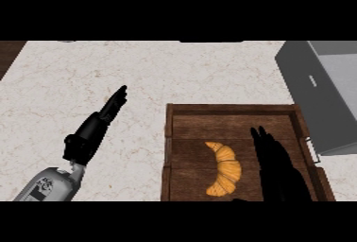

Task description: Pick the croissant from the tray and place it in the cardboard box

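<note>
A golden croissant (225, 169) lies in the middle of the dark wooden tray (230, 109) at the lower right of the counter. My right hand (276, 165) hovers over the tray just right of the croissant, fingers straight and pointing away, open and holding nothing. My left hand (97, 125) rests open over the marble counter left of the tray, fingers pointing up and to the right. A grey box (327, 94) with an open top stands at the right edge, beyond the tray's far right corner; it looks grey, not cardboard brown.
Pale marble counter (174, 71) stretches across the back and left. A dark wood strip (8, 52) shows at the far left corner.
</note>
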